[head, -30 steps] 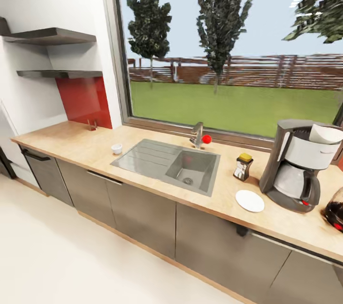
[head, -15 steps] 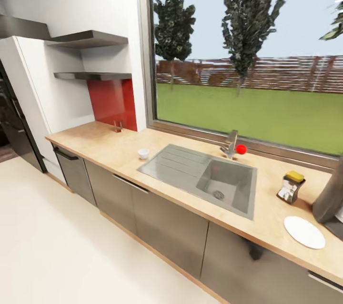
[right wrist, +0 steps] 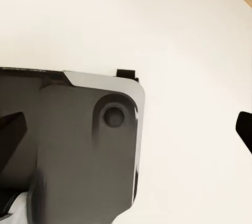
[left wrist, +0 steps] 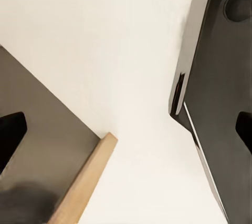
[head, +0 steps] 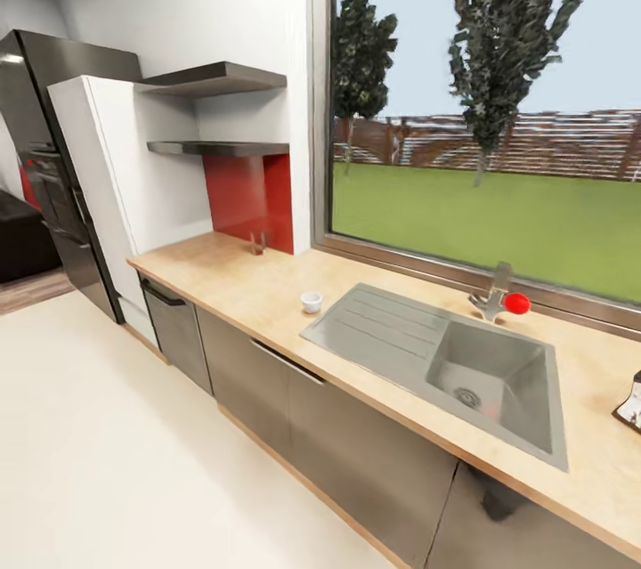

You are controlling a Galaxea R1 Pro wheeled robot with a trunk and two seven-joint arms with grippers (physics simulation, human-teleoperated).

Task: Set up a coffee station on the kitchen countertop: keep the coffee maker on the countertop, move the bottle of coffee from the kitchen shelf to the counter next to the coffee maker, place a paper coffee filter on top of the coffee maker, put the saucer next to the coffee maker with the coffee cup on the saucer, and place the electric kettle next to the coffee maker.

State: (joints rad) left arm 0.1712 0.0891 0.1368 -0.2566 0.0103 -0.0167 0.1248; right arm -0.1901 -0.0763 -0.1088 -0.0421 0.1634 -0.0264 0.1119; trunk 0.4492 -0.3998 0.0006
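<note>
Wood-grain countertop [head: 267,288] carries the small rounded white coffee cup [head: 311,302] at nine o'clock of the ribbed steel sink [head: 445,355], under glossy black slab shelves [head: 218,148]; both grippers' fingertips stand wide apart, holding nothing.

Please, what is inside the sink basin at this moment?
Inside the sink basin I see a round drain at the bottom and nothing else. The basin's near wall hides a strip of the floor.

I am in a home kitchen: a long wooden countertop [head: 267,284] with a steel sink [head: 445,355], grey cabinets [head: 356,444] below, black wall shelves [head: 218,79], a dark fridge [head: 44,159], a garden window [head: 481,106].
</note>
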